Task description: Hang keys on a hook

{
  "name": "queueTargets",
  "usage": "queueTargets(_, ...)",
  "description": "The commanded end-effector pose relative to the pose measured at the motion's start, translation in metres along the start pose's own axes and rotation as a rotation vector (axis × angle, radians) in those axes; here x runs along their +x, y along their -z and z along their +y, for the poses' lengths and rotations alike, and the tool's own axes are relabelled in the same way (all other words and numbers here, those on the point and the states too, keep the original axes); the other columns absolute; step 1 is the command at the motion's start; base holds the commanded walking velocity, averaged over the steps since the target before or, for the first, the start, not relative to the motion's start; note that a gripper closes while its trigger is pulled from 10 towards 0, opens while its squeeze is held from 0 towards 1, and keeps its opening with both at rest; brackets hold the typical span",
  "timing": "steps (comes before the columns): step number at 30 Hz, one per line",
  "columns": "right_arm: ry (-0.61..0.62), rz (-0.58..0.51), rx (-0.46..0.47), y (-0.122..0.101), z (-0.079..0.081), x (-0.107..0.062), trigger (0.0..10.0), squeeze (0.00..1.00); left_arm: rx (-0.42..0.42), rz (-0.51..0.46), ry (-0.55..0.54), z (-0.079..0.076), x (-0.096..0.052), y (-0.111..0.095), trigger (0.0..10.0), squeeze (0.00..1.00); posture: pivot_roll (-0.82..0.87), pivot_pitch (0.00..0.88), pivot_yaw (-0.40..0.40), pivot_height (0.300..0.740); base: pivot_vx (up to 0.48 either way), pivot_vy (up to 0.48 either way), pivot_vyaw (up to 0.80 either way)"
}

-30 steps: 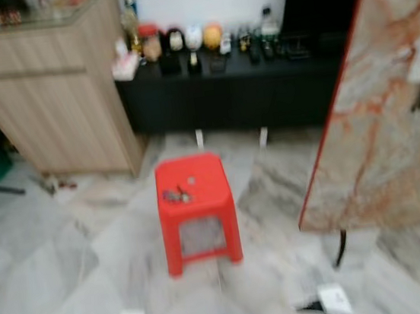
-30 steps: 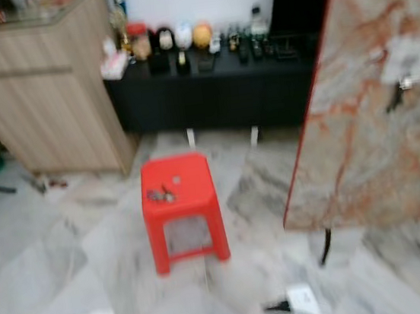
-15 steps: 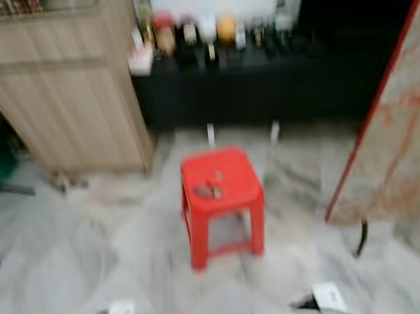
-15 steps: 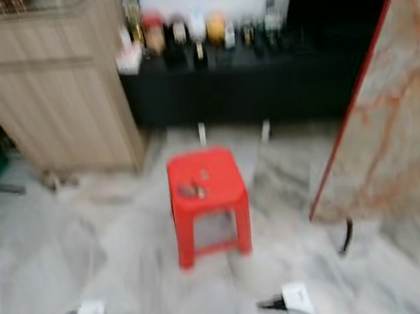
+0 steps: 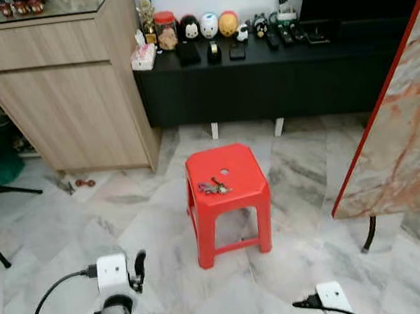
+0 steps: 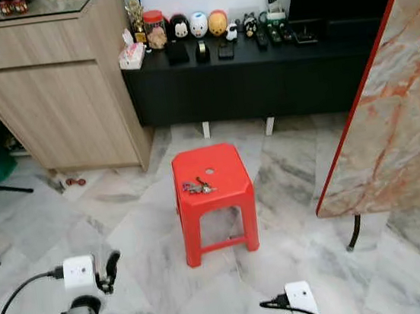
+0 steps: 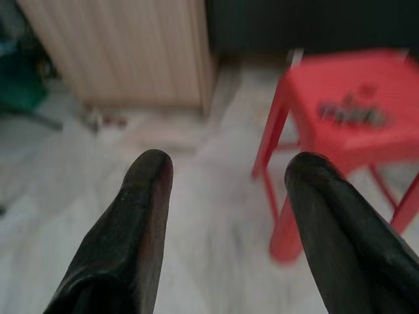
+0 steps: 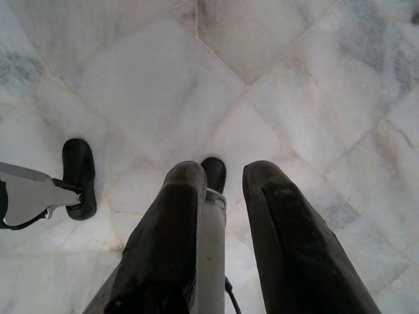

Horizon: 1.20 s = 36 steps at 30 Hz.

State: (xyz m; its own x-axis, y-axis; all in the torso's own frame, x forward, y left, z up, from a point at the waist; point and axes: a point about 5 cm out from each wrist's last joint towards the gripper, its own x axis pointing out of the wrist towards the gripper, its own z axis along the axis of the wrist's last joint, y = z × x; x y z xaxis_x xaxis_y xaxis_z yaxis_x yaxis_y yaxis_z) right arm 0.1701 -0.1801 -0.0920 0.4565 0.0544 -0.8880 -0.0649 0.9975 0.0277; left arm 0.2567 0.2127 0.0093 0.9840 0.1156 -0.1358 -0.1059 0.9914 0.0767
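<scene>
The keys (image 5: 214,187) lie in a small bunch on the top of a red plastic stool (image 5: 233,192), near its middle, just beside a small round hole in the seat. The stool stands on a marble tile floor (image 5: 150,233), in front of a long black low cabinet (image 5: 262,82). On this cabinet there is a row of small figurines (image 5: 209,25), a jar and some remote controls. To the robot's left of it stands a tall wooden cabinet (image 5: 65,98). At the robot's right a big marble-pattern board (image 5: 408,148) with a red edge leans tilted on thin black legs.

The left gripper (image 7: 226,180) is low at the robot's left side, and it points forward over the floor toward the stool. Its two black fingers (image 7: 141,216) are spread wide apart and hold nothing; the stool and the keys are ahead of them, well apart. The right gripper (image 8: 222,196) is low at the right side and points straight down to the floor tiles. Its fingers (image 8: 275,242) have only a narrow gap between them, and nothing is gripped there.
</scene>
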Motion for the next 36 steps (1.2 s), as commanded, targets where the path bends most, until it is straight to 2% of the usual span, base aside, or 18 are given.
queueTargets(1, 0.004, 0.01, 0.003, 0.003, -0.002, 0.0, 10.0, 0.0, -0.008, -0.019, 0.011, -0.002, -0.001, -0.002, 10.0, 0.0, 0.02, 0.051, -0.018, 0.74, 0.0, 0.0, 0.0)
queueTargets(3, 0.004, 0.01, 0.002, 0.003, -0.002, 0.0, 10.0, 0.0, -0.015, -0.064, 0.034, -0.007, -0.003, -0.008, 10.0, 0.0, 0.02, 0.056, -0.017, 0.74, 0.0, 0.0, 0.0)
queueTargets(11, 0.013, 0.012, 0.009, 0.002, -0.003, -0.001, 10.0, 0.0, -0.024, -0.106, 0.053, -0.014, -0.006, -0.015, 10.0, 0.0, 0.02, 0.083, -0.022, 0.74, 0.0, 0.0, 0.0)
queueTargets(18, 0.007, 0.022, -0.006, 0.002, -0.003, -0.001, 10.0, 0.0, -0.025, -0.115, 0.05, -0.012, -0.001, -0.022, 10.0, 0.0, 0.01, 0.099, -0.023, 0.74, 0.0, 0.0, -0.57)
queueTargets(36, 0.008, 0.008, 0.0, 0.0, -0.004, -0.001, 10.0, 0.0, -0.032, -0.103, 0.054, -0.014, -0.001, -0.024, 10.0, 0.0, 0.01, 0.103, -0.028, 0.74, 0.0, 0.0, 0.0)
